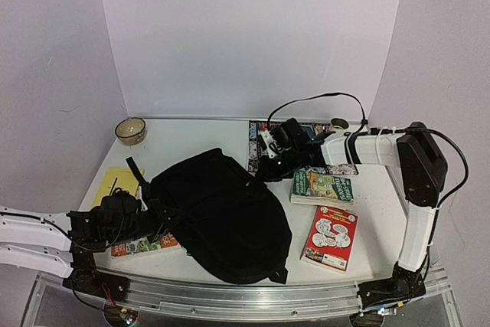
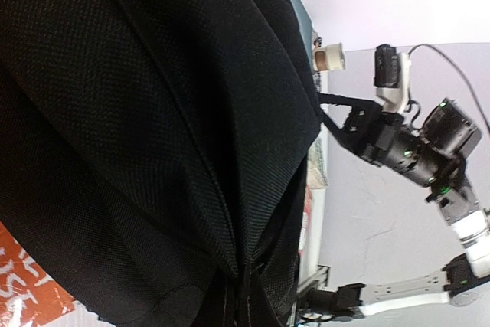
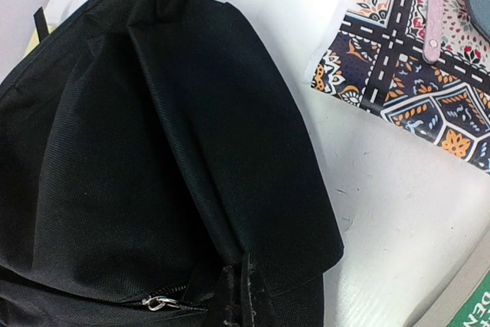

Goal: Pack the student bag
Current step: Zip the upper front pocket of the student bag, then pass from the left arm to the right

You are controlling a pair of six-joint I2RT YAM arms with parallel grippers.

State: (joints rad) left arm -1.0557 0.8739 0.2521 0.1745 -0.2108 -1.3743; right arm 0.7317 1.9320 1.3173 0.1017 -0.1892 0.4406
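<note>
The student bag (image 1: 218,216) lies between the arms, long axis running far-left to near-right, with the left gripper (image 1: 151,217) and right gripper (image 1: 258,173) each clamped on fabric at opposite edges.

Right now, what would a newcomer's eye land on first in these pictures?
The big black backpack sprawled across the middle of the table, with the left gripper pinching its left side and the right gripper pinching its far right edge. Next come the bright covers to its right: a red book near the front and a green book just behind it. A small bowl sits in the far left corner.
</note>
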